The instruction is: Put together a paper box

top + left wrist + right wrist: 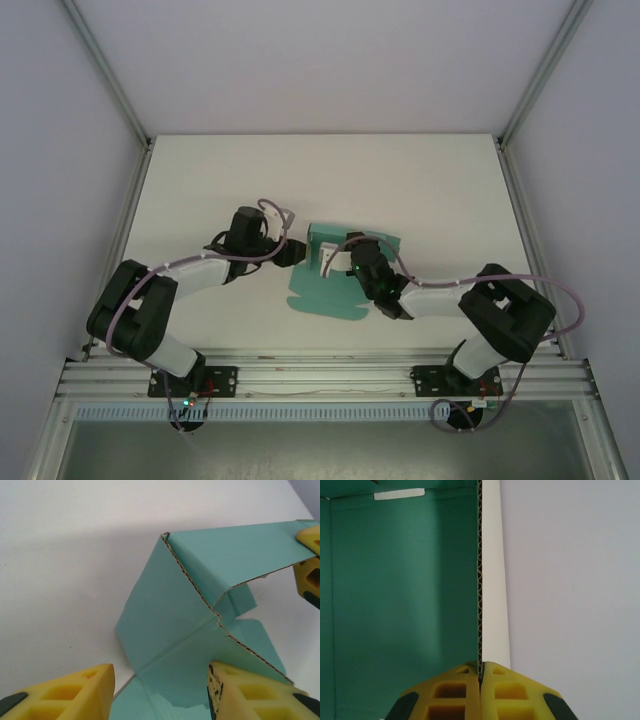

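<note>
One paper box [315, 292], pinched by right hand [480, 672]

bright even diffuse light, soft grey shadow across table [60, 605] behind paper box [165, 625], wrist views slightly soft up close

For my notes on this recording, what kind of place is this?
Probably a laboratory robot cell: a white table, enclosed by plain walls on aluminium posts, with two arms bolted to a rail.

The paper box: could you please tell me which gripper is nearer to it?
Right. The right gripper is shut on an upright wall of the paper box; the left gripper is part open, beside another panel of it.
</note>
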Tool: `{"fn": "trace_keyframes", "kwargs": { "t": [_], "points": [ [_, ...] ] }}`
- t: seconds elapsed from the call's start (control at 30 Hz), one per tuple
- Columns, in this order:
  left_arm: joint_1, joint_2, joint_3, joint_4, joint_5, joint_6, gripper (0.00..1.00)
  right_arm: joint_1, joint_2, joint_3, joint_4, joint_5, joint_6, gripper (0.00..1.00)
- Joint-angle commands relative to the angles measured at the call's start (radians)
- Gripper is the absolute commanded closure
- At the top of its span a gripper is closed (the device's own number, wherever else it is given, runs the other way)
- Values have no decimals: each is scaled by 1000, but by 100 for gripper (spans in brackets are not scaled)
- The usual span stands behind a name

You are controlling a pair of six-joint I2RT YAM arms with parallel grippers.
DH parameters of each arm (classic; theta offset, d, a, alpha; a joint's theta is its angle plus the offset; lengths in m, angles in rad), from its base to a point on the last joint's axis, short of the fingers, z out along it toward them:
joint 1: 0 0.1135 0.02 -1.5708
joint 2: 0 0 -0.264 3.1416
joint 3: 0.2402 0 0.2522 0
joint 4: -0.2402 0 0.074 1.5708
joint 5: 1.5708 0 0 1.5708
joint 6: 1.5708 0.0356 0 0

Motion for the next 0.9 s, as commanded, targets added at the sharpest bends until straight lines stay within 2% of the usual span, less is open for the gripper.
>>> {"fn": "trace_keyframes", "kwargs": {
  "t": [0.0, 0.07, 0.3, 0.47, 0.57, 0.67, 0.77, 0.87],
  "points": [
    [-37, 32, -17, 54, -114, 47, 50, 26, -2, -19, 12, 35, 26, 100],
    [-65, 43, -29, 80, -153, 57, 50, 33, 2, -24, 11, 46, 35, 100],
    [-82, 70, -77, 232, -178, 49, 49, 78, 13, -67, 5, 95, 38, 100],
    [-115, 82, -107, 361, -163, 84, 43, 106, 19, -72, -77, 111, 71, 100],
    [-130, 89, -102, 396, -166, 107, 43, 107, 25, -68, -93, 109, 84, 100],
    [-131, 102, -97, 436, -195, 114, 46, 107, 25, -51, -134, 101, 103, 100],
    [-131, 124, -77, 458, -208, 120, 55, 106, 22, -37, -171, 89, 126, 100],
    [-131, 142, -55, 458, -214, 126, 58, 106, 15, -28, -210, 76, 144, 100]
  ]
}}
